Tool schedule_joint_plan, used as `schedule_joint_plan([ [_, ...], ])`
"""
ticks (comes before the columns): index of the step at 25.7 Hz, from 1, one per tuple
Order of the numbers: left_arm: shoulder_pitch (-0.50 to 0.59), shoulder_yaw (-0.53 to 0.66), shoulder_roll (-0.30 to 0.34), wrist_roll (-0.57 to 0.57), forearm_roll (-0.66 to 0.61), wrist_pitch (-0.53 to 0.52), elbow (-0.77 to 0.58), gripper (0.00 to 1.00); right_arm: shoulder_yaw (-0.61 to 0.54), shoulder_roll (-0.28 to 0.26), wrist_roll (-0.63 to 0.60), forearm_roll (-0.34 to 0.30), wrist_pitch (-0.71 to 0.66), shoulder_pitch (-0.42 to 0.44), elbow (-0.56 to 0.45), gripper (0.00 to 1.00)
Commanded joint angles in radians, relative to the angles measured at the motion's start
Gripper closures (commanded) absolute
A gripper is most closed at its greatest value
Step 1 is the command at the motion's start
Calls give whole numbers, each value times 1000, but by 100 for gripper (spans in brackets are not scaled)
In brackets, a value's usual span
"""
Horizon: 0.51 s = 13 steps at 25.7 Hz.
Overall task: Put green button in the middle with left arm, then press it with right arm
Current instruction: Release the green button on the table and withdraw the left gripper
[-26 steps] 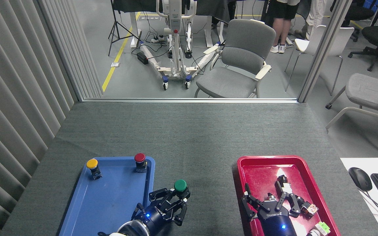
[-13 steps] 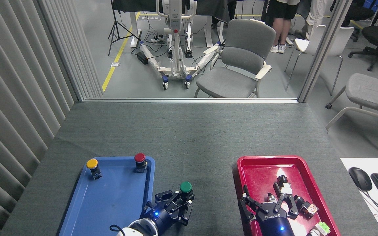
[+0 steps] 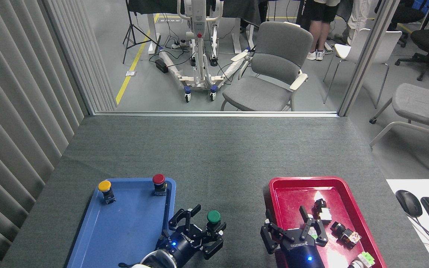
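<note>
Between the blue tray (image 3: 88, 238) and the red tray (image 3: 363, 230), the green button (image 3: 213, 217) stands upright on the grey cloth (image 3: 214, 156), just right of the blue tray's corner. Around it, the left gripper (image 3: 203, 229) has its fingers spread apart. Over the red tray's near left part, the right gripper (image 3: 292, 232) hangs with fingers splayed, holding nothing.

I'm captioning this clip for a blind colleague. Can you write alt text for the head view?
The left gripper sits around the green button on the grey cloth between a blue tray and a red tray. The right gripper hangs open over the red tray; yellow and red buttons stand in the blue one.
</note>
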Motion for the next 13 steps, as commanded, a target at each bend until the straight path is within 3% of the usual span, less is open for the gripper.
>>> schedule_joint_plan([
  [1, 92, 28, 59, -5, 16, 12, -208, 1, 65, 3, 7, 1, 16, -17, 2, 3],
  [3, 170, 117, 68, -5, 41, 58, -303, 1, 94, 6, 7, 3, 22, -35, 18, 12],
  [6, 255, 252, 84, -12, 42, 92, -429, 1, 148, 23, 1, 3, 19, -78, 51, 39],
  [9, 261, 341, 104, -75, 44, 95, -438, 1, 206, 23, 0, 4, 21, -104, 75, 61],
  [13, 259, 410, 111, -164, 42, 124, -440, 1, 294, 45, 0, 4, 32, -201, 207, 94],
])
